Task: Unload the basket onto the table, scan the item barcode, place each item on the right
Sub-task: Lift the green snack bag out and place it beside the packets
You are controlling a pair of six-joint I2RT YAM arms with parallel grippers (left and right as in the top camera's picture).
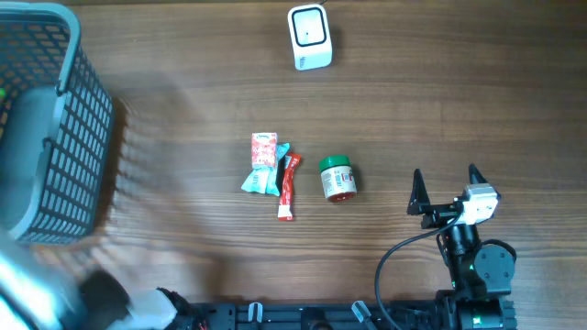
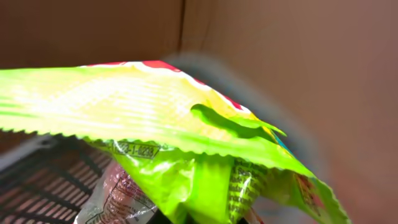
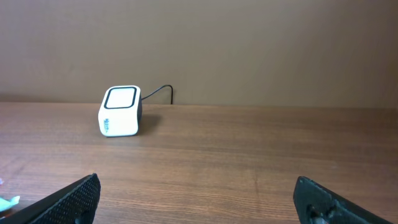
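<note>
My left jaws are shut with a green packet [image 2: 155, 118] pinched in them, high above the table. My right jaws are wide open and empty, low over the surface [image 1: 413, 92], facing the scanner [image 3: 120, 111].

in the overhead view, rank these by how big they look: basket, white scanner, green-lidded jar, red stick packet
1. basket
2. white scanner
3. green-lidded jar and red stick packet: too close to rank, jar wider, packet longer
</note>
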